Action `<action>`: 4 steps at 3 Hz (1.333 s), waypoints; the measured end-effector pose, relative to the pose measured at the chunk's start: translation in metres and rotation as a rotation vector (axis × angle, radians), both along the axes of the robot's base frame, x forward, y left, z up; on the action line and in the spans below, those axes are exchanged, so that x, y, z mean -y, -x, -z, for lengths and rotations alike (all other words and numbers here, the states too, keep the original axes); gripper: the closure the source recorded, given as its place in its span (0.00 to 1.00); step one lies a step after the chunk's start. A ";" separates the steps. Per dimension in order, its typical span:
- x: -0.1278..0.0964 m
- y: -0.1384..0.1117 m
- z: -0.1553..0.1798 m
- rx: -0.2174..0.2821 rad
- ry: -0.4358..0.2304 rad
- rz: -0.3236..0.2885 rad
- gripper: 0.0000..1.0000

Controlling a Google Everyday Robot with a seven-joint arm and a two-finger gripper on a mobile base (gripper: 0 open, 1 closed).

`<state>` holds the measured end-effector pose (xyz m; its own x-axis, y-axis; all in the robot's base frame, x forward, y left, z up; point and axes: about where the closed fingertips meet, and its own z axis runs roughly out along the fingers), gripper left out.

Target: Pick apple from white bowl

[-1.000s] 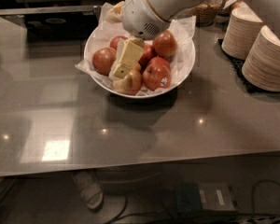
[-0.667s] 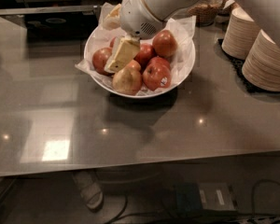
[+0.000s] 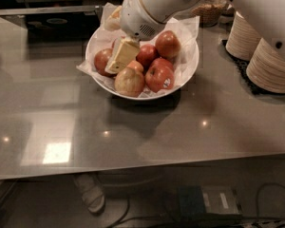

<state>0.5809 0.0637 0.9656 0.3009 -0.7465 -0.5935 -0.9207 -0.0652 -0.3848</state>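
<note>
The white bowl lined with crinkled white paper sits at the back middle of the grey counter and holds several apples. The apple, large, round, dull red with orange streaks, lies at the bowl's back right. My gripper, cream-coloured on a white arm, hangs over the bowl's left half, to the left of that apple. It is just above a pale yellow apple and beside a red apple that it partly hides. A red apple with a sticker lies at the front right, and a smaller dark red one in the middle.
Stacks of small cream paper bowls stand on a black mat at the right edge. A woven basket stands behind the bowl. A dark stovetop lies at the back left. The counter's front edge runs along the bottom.
My gripper has shifted a little to the left, away from the pale yellow apple at the front. The apples have not moved.
</note>
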 end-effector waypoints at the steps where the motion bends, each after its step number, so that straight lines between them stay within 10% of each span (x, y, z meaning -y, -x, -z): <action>1: -0.001 -0.005 0.007 -0.014 -0.003 0.016 0.27; 4: -0.010 -0.018 0.034 -0.078 0.011 0.041 0.29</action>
